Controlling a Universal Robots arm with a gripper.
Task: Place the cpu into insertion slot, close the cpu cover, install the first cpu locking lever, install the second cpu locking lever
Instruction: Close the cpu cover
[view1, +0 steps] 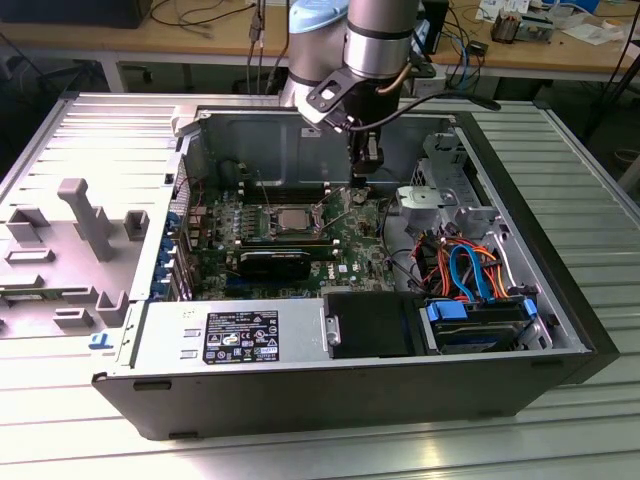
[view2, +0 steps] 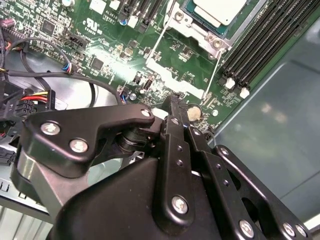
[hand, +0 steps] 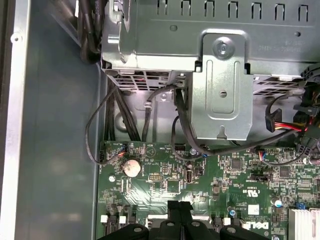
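Note:
The cpu (view1: 291, 217) (view2: 220, 7), a silver-grey square, lies in the insertion slot (view1: 290, 226) on the green motherboard inside the open computer case. The silver cpu cover (view2: 182, 22) stands open, swung out toward the gripper. Its two thin sides run out from the socket over the board. My gripper (view1: 366, 168) (view2: 176, 100) (hand: 180, 204) hangs above the board to the exterior view's right of the socket. It is shut with nothing between its black fingers, and its tip is near the round coin battery (view2: 194, 114).
Black memory slots (view2: 270, 40) run beside the socket. A metal drive cage (view1: 440, 195) (hand: 220, 90) with cable bundles (view1: 470, 270) stands at the exterior view's right. The power supply (view1: 240, 335) lines the case's near side. A grey fixture (view1: 85, 215) sits outside the case at the exterior view's left.

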